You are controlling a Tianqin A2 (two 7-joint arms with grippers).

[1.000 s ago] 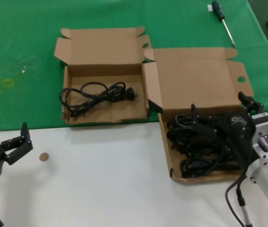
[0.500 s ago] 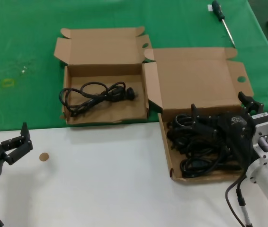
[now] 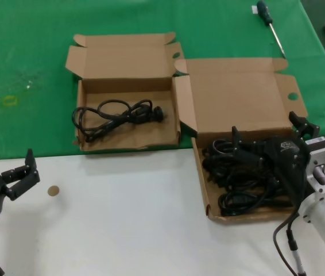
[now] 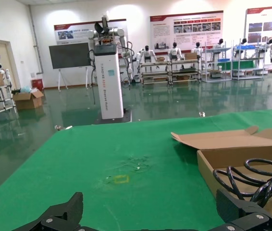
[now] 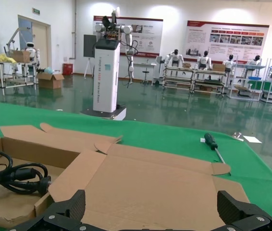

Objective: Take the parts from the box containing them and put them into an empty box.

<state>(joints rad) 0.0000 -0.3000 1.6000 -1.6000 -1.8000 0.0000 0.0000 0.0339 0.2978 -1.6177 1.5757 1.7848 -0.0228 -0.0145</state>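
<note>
No change from the earlier frames was seen. The right gripper [image 3: 269, 150], jaws spread, was held low over the parts [image 3: 244, 175] in the wide box [image 3: 240, 95] at lower right. The left gripper [image 3: 20, 172], jaws spread, was parked over bare white tabletop [image 3: 122, 213] at lower left. One cord [image 3: 113, 115] was seen in the narrower box [image 3: 122, 60], farther back.

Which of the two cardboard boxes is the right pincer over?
The wider box, nearer the robot's right and heaped with black cords. The right pincer hovers open over it; the other box holds a single cord.
</note>
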